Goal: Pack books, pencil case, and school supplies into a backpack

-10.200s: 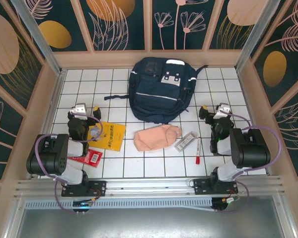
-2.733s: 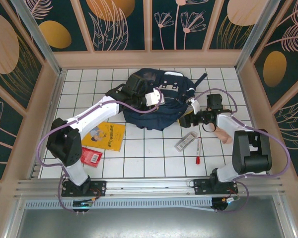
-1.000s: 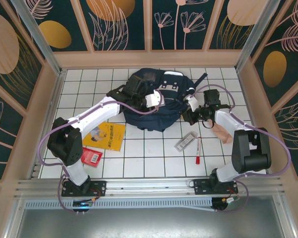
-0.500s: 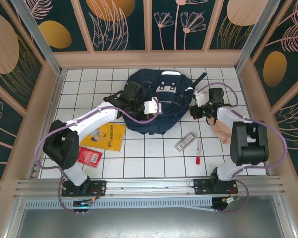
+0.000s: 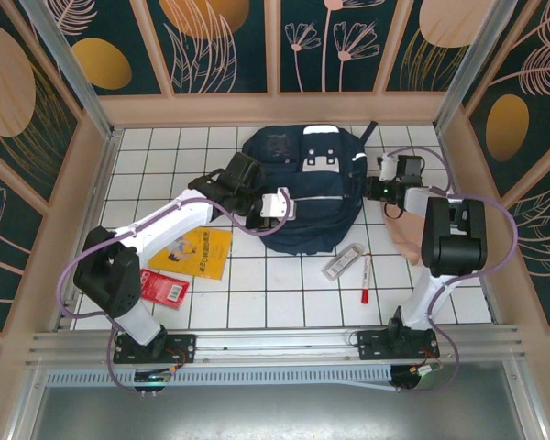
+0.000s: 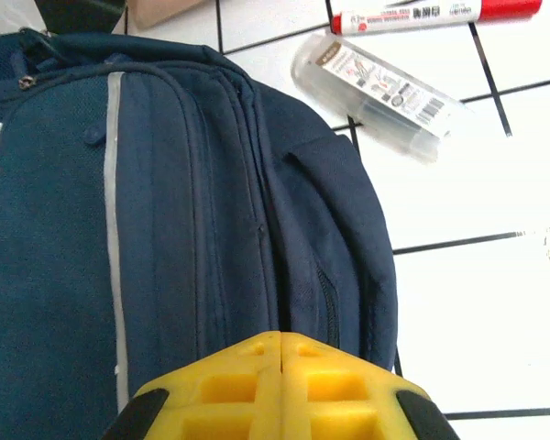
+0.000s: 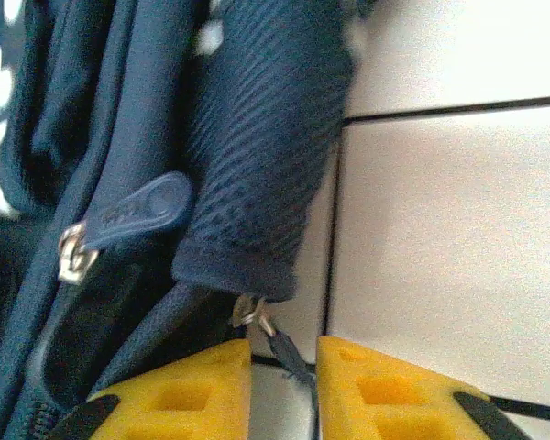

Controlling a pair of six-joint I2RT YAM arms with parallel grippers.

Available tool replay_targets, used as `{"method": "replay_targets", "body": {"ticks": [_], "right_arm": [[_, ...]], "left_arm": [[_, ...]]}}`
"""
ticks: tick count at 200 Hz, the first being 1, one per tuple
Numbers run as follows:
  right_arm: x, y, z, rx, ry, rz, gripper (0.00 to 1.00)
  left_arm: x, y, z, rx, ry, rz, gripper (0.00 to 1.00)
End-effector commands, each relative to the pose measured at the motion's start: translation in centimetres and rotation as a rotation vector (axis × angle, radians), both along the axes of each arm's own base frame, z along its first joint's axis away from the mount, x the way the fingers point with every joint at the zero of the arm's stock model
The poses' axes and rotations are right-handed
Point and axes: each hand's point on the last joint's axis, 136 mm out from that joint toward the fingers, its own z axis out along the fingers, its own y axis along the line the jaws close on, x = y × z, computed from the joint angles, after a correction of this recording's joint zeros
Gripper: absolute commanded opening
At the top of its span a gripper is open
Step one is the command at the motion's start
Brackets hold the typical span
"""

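The right arm [image 5: 451, 234] hides most of the pencil case [image 5: 401, 240]. At the left wrist, the top edge clips the pen [image 6: 440, 12], and the packet [image 6: 380, 82] carries print too small to read.

This looks like a robot test cell in a lab. A white tiled desk [image 5: 284, 312] is boxed in by wood-framed wall panels [image 5: 225, 46] printed with leaves and flowers. The cabled left arm [image 5: 160, 223] and right arm [image 5: 454, 243] are bolted to a metal rail [image 5: 275, 344] along its near edge.
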Motion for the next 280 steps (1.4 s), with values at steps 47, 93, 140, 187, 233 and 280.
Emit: {"method": "replay_targets", "body": {"ticks": [47,93,140,187,233,280], "right_arm": [[-5.0,-1.9,7.1,0.091,-0.052,-0.18,0.51],[-8.0,-2.3,6.5,0.208,0.127,-0.342,0.49],[-9.7,-3.7,7.5,0.157,0.036,-0.412,0.51],[-10.6,-2.4,6.3,0.188,0.071,-0.348,0.52],[-11.6,0.7,2.8,0.265,0.218,-0.177,0.48],[-12.1,3.6,2.2,0.264,0.193,0.015,0.32]], "left_arm": [[2.6,-2.8,3.8,-0.233,0.063,0.15,0.24],[1.3,-5.6,-1.3,-0.093,-0.046,0.114,0.57],[3.2,-7.5,-5.8,0.071,-0.096,0.124,0.61],[4.6,-8.0,-9.3,0.145,-0.095,0.197,0.54],[2.6,-8.1,-8.9,0.144,-0.024,0.117,0.0],[4.6,-8.5,0.6,-0.068,0.007,0.244,0.0]]}}
